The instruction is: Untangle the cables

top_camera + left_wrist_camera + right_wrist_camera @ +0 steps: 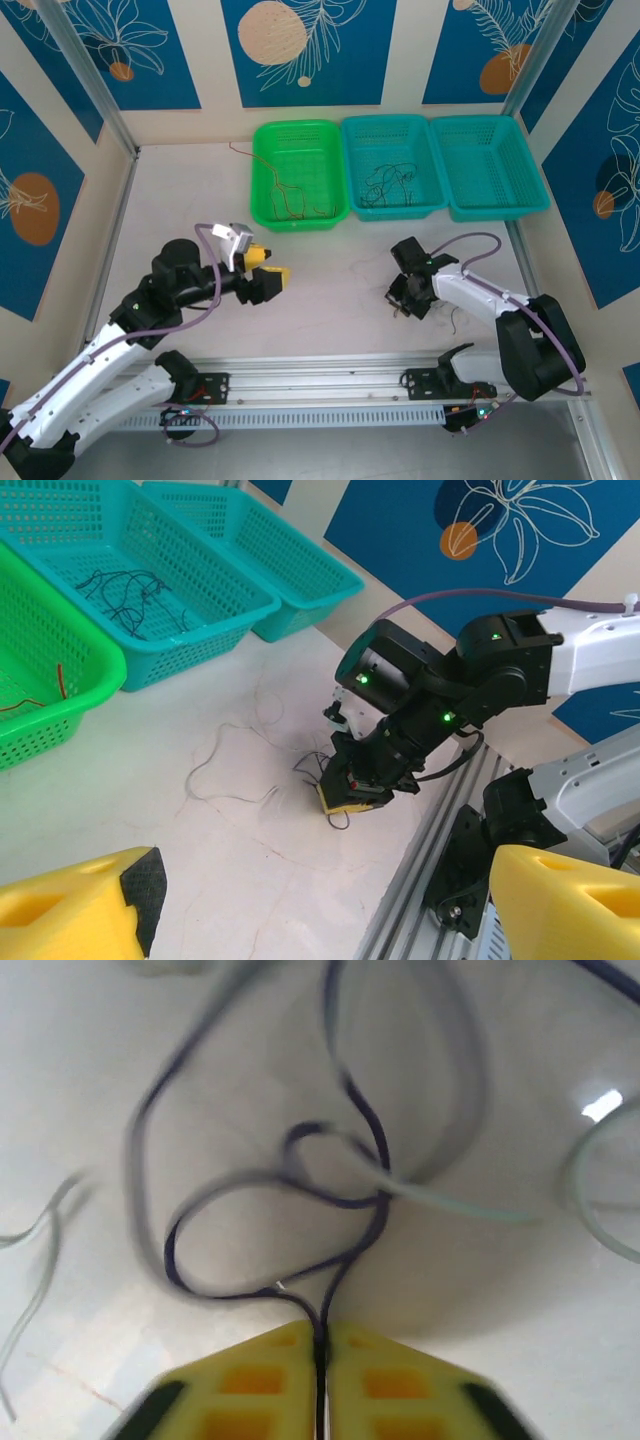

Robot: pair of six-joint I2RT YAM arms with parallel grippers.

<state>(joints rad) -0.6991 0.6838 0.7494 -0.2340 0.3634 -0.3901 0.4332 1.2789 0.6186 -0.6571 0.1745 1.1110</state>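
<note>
We find the tangle (402, 306) near the front edge of the worktop (330, 240), toward its right corner, directly under the right gripper (410, 296); that gripper's fingers are pressed together, pinching one black strand (384, 1195) at the near end of the knot. From the pinch the strand runs straight ahead along the gripper's own axis, then opens into a loop crossed by whitish strands (450, 1205); we cannot tell whether they are truly knotted there or only lie over each other. In the left wrist view the whitish strands trail from the knot toward the far edge.

The left gripper (268, 267) hangs over the middle of the worktop, well apart from the tangle, fingers spread and holding nothing; the knot lies straight ahead of it, off to its right. So the right arm is the nearer one; we judge the coming move turns on drawing the black strand back along its own length, away from the whitish strands. The risk is that the whole bunch drags along.

At the far edge the green bin (297, 125) holds red-orange strands (290, 195); the teal bin (385, 119) beside it holds black cables (385, 185).
</note>
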